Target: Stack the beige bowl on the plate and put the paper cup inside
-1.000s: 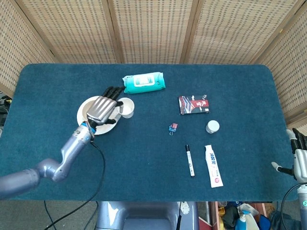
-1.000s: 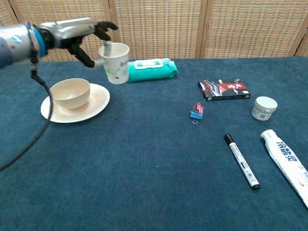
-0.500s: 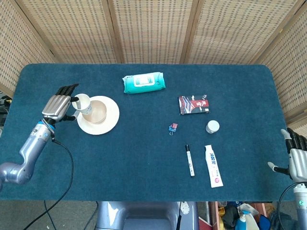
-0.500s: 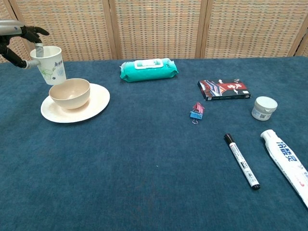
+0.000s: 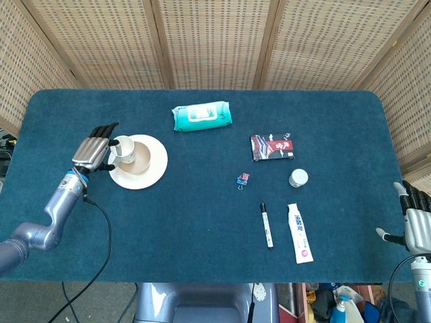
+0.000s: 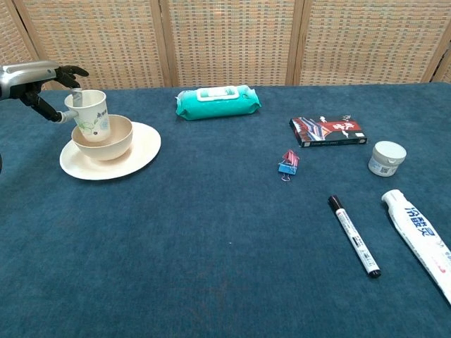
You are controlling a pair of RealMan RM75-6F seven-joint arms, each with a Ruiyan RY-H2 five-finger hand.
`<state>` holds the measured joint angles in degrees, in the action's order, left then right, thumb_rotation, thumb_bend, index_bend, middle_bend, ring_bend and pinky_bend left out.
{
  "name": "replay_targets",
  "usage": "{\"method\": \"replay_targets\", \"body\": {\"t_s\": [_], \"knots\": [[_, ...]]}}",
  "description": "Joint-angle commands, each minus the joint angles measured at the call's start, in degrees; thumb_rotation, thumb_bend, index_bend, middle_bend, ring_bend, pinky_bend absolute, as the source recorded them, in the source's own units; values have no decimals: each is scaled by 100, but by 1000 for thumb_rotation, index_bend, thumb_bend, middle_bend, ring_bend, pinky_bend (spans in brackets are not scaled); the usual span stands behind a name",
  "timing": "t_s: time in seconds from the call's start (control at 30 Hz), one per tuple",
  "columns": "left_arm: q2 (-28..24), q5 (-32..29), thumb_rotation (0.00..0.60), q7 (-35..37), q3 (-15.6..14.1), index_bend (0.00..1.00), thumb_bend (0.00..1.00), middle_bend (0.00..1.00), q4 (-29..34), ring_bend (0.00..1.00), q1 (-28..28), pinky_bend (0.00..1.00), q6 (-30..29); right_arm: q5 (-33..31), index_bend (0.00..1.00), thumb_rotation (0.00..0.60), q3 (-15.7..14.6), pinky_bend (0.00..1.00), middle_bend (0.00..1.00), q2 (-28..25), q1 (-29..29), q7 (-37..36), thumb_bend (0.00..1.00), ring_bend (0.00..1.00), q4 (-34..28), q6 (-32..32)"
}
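The paper cup (image 6: 90,116) sits partly down in the beige bowl (image 6: 106,139), tilted, its mouth leaning left toward my left hand (image 5: 94,152) and its base down inside the bowl's left half. The bowl already rests on the plate (image 6: 134,158) at the far left of the table. My fingers lie just left of the cup, pinching its rim at the left side; the chest view shows a fingertip hooked over the lip, though I cannot tell whether the base has touched the bowl's floor. My left forearm reaches in from the near left. What I judge is left: ease the cup upright and let go. My right hand (image 5: 419,222) hangs at the near right edge, fingers spread, holding nothing.
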<state>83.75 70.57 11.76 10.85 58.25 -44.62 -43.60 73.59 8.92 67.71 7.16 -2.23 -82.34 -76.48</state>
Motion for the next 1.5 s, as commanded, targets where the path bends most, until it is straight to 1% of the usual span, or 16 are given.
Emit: {"method": "replay_targets", "body": {"t_s": [0.03, 0.13, 0.5, 0.57, 0.6, 0.63, 0.67, 0.73, 0.83, 0.9, 0.93, 1.03, 1.2, 1.37, 1.4, 1.5], "knots": [[75, 54, 600, 124, 23, 608, 464, 0, -93, 0, -46, 0, 18, -10, 11, 600, 0, 0, 0, 8, 6, -3, 0, 0, 16, 15], [105, 123, 600, 265, 42, 608, 464, 0, -163, 0, -69, 0, -7, -33, 10, 600, 0, 0, 0, 19, 13, -5, 0, 0, 40, 43], [203, 176, 600, 353, -48, 596, 465, 0, -294, 0, -126, 0, 217, -56, 11, 600, -4, 0, 0, 51, 38, 33, 0, 0, 77, 84], [233, 209, 600, 353, -67, 520, 465, 0, -324, 0, -119, 0, 187, -63, 11, 600, -4, 0, 0, 54, 40, 47, 0, 0, 77, 88], [236, 212, 600, 357, -69, 439, 447, 0, -329, 0, -119, 0, 188, -64, 11, 600, -5, 0, 0, 54, 40, 49, 0, 0, 77, 88], [238, 214, 600, 359, -72, 349, 416, 0, -333, 0, -119, 0, 191, -65, 11, 600, -5, 0, 0, 55, 41, 49, 0, 0, 76, 89], [237, 214, 600, 358, -74, 296, 385, 0, -336, 0, -119, 0, 196, -65, 11, 600, -5, 0, 0, 55, 41, 50, 0, 0, 76, 90], [220, 213, 600, 363, -81, 169, 278, 0, -327, 0, -118, 0, 221, -66, 11, 600, -5, 0, 0, 56, 42, 51, 0, 0, 77, 89], [183, 213, 600, 398, -83, 58, 149, 0, -279, 0, -104, 0, 229, -66, 11, 600, -7, 0, 0, 55, 40, 44, 0, 0, 82, 90], [131, 250, 600, 444, -80, 15, 82, 0, -213, 0, -83, 0, 173, -60, 11, 600, -6, 0, 0, 50, 38, 35, 0, 0, 77, 82], [106, 267, 600, 468, -80, 2, 48, 0, -180, 0, -73, 0, 150, -58, 11, 600, -7, 0, 0, 49, 38, 33, 0, 0, 74, 80], [-13, 319, 600, 555, -61, 0, 1, 0, -52, 0, -24, 0, 27, -43, 11, 600, -10, 0, 0, 42, 35, 35, 0, 0, 59, 65], [-464, 366, 600, 669, 51, 0, 0, 0, 404, 0, 168, 0, -406, 10, 11, 600, -22, 0, 0, 17, 21, 8, 0, 0, 6, 21], [-1110, 289, 600, 548, 113, 0, 0, 0, 1189, 0, 542, 0, -917, 66, 11, 600, -29, 0, 0, -13, 0, -22, 0, 0, -46, -46], [-1297, 232, 600, 438, 108, 0, 0, 0, 1478, 0, 716, 0, -1131, 85, 11, 600, -31, 0, 0, -22, -7, -32, 0, 0, -63, -68], [-1561, 139, 600, 153, 46, 0, 0, 0, 2008, 0, 1107, 0, -1639, 123, 11, 600, -36, 0, 0, -37, -22, -50, 0, 0, -91, -117]]}}
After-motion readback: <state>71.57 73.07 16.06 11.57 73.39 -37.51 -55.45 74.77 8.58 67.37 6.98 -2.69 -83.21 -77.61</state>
